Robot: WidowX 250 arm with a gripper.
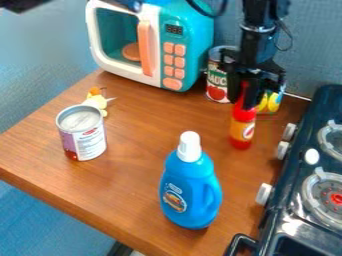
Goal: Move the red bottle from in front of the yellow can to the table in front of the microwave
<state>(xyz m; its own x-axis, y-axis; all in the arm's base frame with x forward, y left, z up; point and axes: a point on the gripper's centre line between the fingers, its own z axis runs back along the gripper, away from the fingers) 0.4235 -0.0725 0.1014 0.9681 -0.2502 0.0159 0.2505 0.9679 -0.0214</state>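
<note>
In the camera view, the black tool (252,82) hung down near the back of the table (133,175), and it was pinching the thin top of the red bottle (242,125). The top looked like a good spot to grab, since it was skinny enough to fit between the two tips. The red bottle was upright, between the blue bottle (190,187) and the cans at the back, near the stove (297,177). I could not tell if its bottom touched the table. Its red sides hid how much was in it. The blue bottle stood on its own flat bottom, so nothing had to hold it up. Its white cap (190,146) was on, and what was inside did not show. On the other side of the table stood a can (81,135) with its flat silver top up, and that top hid its inside. A little yellow toy (96,101) was just behind it. The sauce can (216,82) stood upright by the toy microwave (194,60), and a yellow thing (269,102) was partly behind the tool. Inside the microwave was a round orange plate (132,52), likely there for toy food.
</note>
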